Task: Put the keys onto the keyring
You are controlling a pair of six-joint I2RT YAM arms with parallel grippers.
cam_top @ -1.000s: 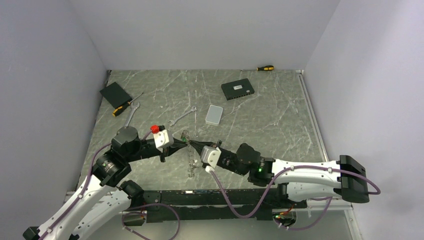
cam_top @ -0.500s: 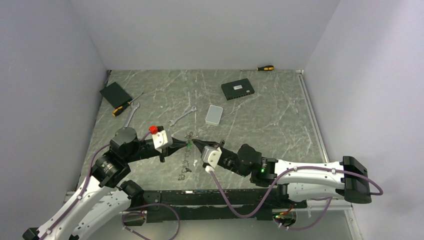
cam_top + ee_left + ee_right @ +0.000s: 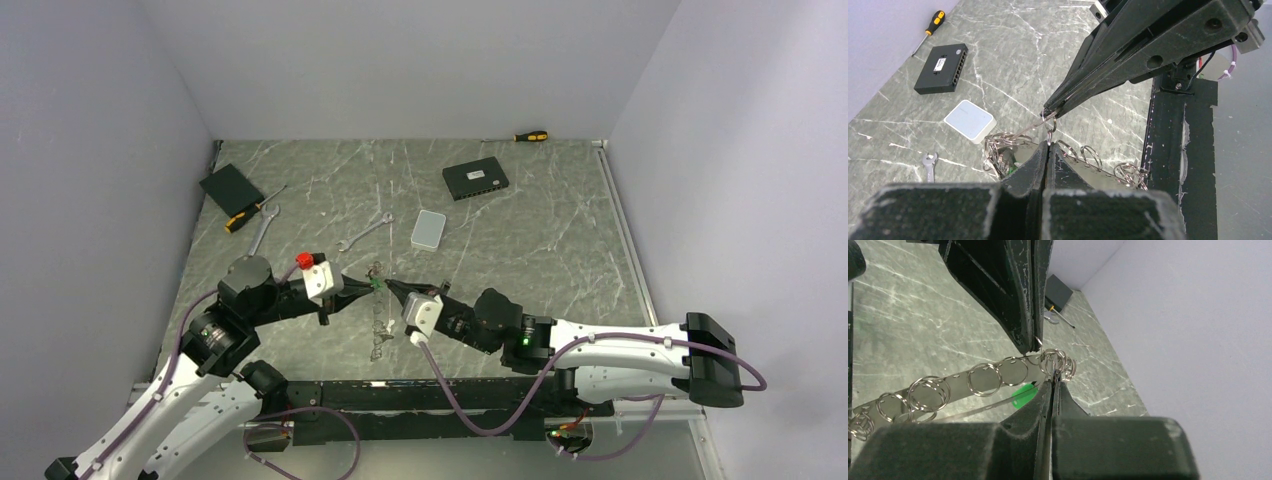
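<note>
Pressed together and meeting tip to tip over the near middle of the counter (image 3: 540,250), our left jaws and right jaws each pinch the thin wire of the keyring (image 3: 1034,126). Below them the dangling rings (image 3: 380,338) swing back under the tips after drifting left; we judge nothing newly threaded. A green tag (image 3: 1023,395) hangs close by. Toward the far edge, a wrench (image 3: 365,232), white box (image 3: 429,229) and black switch (image 3: 475,180) lie well apart, blocking nothing.
</note>
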